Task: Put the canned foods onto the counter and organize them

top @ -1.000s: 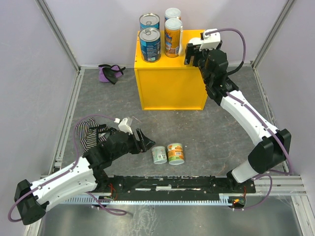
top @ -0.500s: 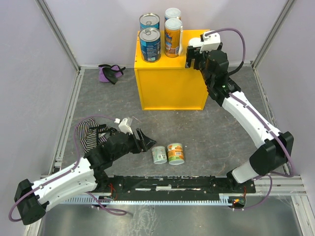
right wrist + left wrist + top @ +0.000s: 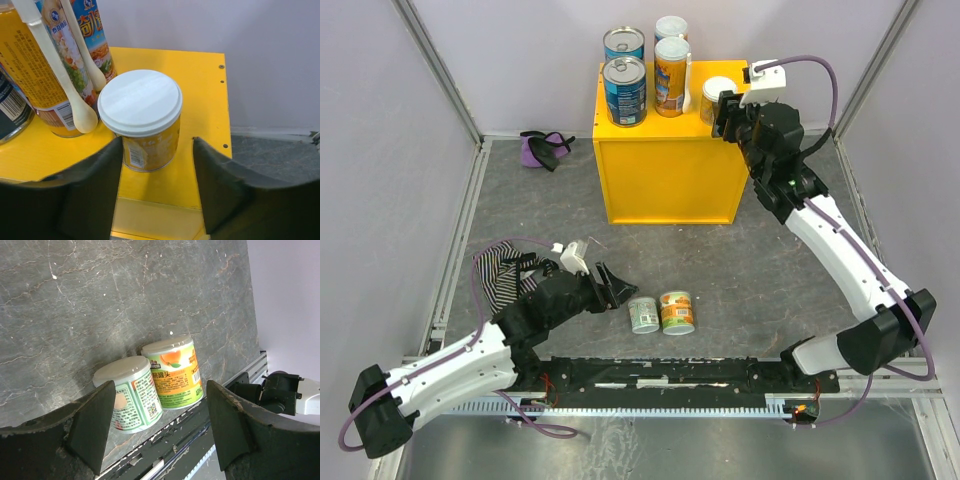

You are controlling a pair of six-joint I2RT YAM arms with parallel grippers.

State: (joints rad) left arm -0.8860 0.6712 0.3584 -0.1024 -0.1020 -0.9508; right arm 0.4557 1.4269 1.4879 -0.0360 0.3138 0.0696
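On the yellow counter [image 3: 665,185] five cans stand upright. The near blue can [image 3: 625,92] and the far blue can [image 3: 623,44] are on the left. Beside them are the near tall orange can [image 3: 671,78] and the far tall orange can [image 3: 671,27], each with a white spoon [image 3: 55,65] on its side. A short white-lidded can [image 3: 142,117] stands just right of them, close to the counter's right edge.

The right gripper [image 3: 157,145] is closing. Its jaws are spread on either side of the white-lidded can, with a gap showing only on the right.

Down on the grey floor [image 3: 750,270], a pale-green can [image 3: 643,314] and a short orange can [image 3: 677,312] lie on their sides, touching side by side. The left gripper [image 3: 613,285] hovers low just left of them. Its jaws are parted and hold nothing, and both cans are apart from it.

A striped cloth [image 3: 498,272] lies by the left arm, and a purple cloth [image 3: 545,148] lies near the back left corner.
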